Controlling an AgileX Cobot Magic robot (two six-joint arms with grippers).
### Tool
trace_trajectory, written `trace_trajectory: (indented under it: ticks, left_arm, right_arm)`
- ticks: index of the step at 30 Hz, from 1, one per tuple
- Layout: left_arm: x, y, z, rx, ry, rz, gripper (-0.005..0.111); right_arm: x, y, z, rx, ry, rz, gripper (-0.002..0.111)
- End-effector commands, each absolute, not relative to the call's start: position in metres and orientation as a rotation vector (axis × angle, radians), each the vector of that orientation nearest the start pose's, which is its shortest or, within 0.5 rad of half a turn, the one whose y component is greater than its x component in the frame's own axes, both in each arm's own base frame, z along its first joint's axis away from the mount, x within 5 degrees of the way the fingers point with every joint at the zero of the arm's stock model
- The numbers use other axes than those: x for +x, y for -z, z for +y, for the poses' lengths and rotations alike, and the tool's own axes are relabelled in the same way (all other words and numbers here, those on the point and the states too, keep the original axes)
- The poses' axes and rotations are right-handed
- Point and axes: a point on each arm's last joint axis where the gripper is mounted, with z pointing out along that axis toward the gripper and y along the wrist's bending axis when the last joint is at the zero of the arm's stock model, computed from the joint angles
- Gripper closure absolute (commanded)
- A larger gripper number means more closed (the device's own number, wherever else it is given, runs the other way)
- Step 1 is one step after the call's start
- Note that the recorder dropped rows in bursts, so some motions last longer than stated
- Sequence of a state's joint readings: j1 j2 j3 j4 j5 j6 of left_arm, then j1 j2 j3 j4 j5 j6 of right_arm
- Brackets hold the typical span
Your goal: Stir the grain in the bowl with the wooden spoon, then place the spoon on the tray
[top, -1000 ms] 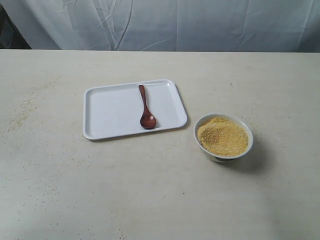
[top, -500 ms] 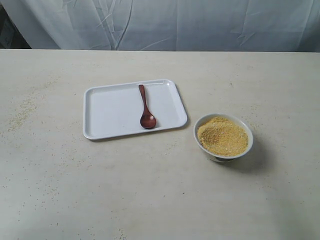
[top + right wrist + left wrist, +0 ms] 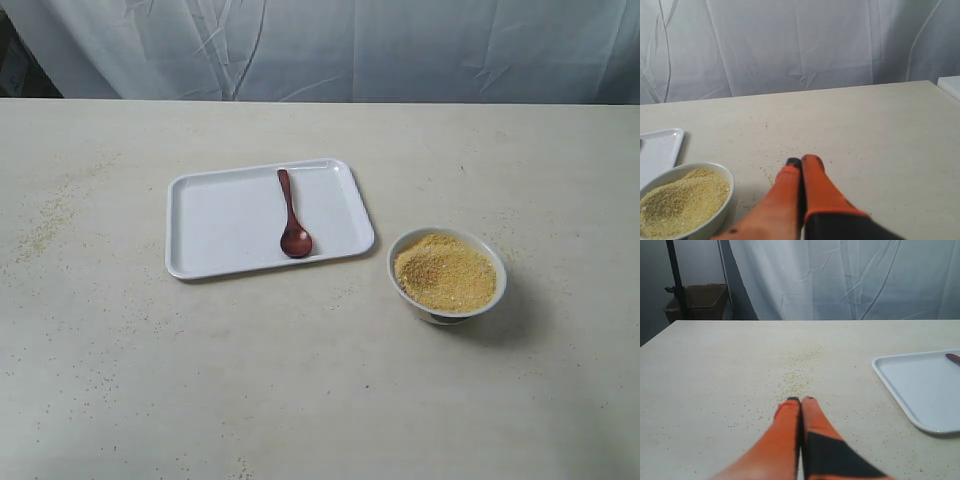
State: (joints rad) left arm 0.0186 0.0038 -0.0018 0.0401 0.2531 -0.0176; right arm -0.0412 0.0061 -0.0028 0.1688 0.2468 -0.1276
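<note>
The wooden spoon [image 3: 292, 215] lies flat on the tray [image 3: 225, 220], on its right-hand half in my exterior view. Its slim handle points toward the far rim and its oval end lies close to the near rim. Nothing else is on the tray.

The bowl [image 3: 446, 312] stands on the table [image 3: 300, 390] just off the tray's near right corner, close to it but not touching. The grain [image 3: 445, 271] fills it in a low golden heap up to the rim. Loose grains [image 3: 40, 230] are scattered over the tabletop, thickest toward the far left, with a faint dusting elsewhere.

Neither arm shows in the exterior view, so I go by the wrist cameras. The left gripper [image 3: 801, 400] hangs over bare table with its orange fingers pressed together and nothing between them. A patch of spilled grains lies just past its tips. One corner of the tray is near it, with the tip of the spoon's handle just in frame.

The right gripper [image 3: 802, 162] also has its fingers closed together and empty above the table. The bowl of grain is close beside it and a corner of the tray lies beyond that.

A white curtain [image 3: 350, 45] hangs behind the table. On the left wrist camera I see a cardboard box [image 3: 697, 300] and a dark pole [image 3: 675, 280] past the table's far edge.
</note>
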Motion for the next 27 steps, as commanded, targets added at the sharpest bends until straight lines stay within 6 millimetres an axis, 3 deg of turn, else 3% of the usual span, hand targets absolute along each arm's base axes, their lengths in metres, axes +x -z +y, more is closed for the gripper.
trace_trajectory:
  ticks: [1, 13, 20, 27]
  left_arm:
    - [0.0554, -0.1915, 0.0022, -0.007, -0.042, 1.723, 0.107]
    - [0.0554, -0.1915, 0.0022, -0.007, -0.042, 1.723, 0.107]
    - [0.0554, -0.1915, 0.0022, -0.007, -0.042, 1.723, 0.107]
    - [0.0554, -0.1915, 0.0022, -0.007, -0.042, 1.723, 0.107]
  right_arm:
    - [0.0554, -0.1913, 0.001, 0.032, -0.018, 1.725, 0.109]
    - [0.0554, -0.1912, 0.0009, 0.175, -0.139, 1.719, 0.109]
    - [0.0547, -0.188, -0.0036, 0.046, 0.046, 1.761, 0.109]
    - [0.0542, -0.1858, -0.0036, 0.047, 0.047, 1.786, 0.109]
